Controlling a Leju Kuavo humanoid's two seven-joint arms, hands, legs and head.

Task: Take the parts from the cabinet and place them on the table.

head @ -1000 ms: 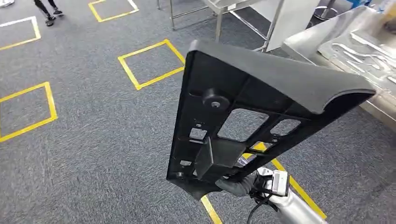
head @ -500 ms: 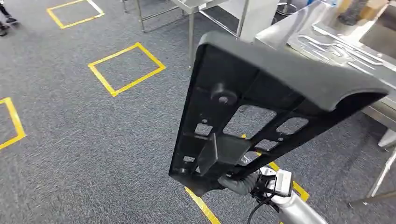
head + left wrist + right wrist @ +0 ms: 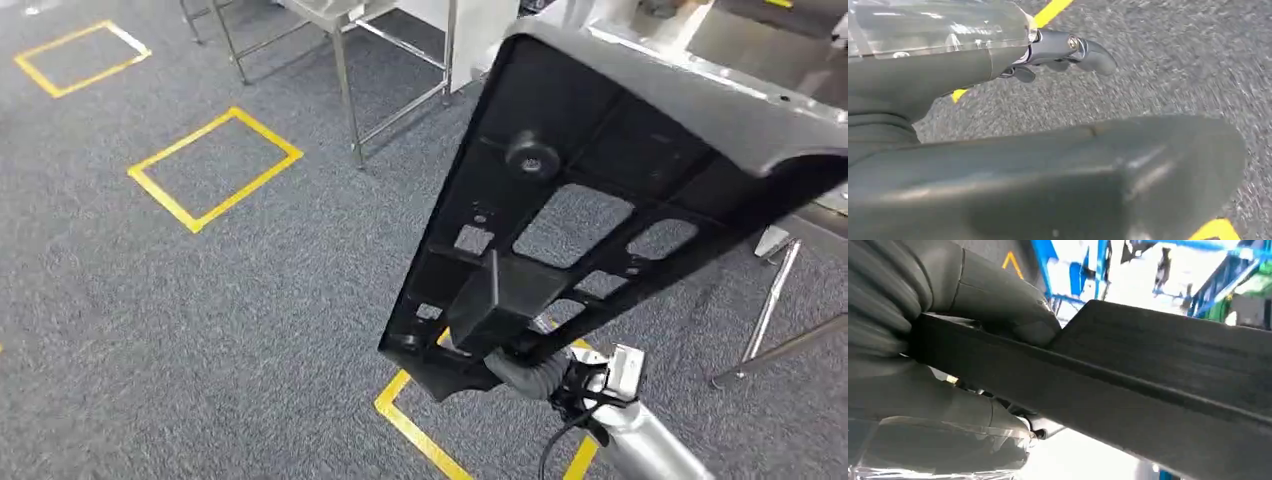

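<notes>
Part: we hold the black panel raised above the carpet, just short of the steel bench at far right.
Right hand: clamped on its near edge.
Left hand: holds nothing, fingers wide open.
Next: we'd keep it tilted and clear the bench edge.

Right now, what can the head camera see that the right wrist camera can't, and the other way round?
The head view alone takes in the grey carpet with its yellow tape squares, a steel-legged stand, the metal table and the whole ribbed underside of the black plastic part, with its cut-out windows. The right wrist view alone shows, close up, the grey thumb pressed on the part's thin edge, and blue framework behind. Both show the right hand holding the same black part.
</notes>
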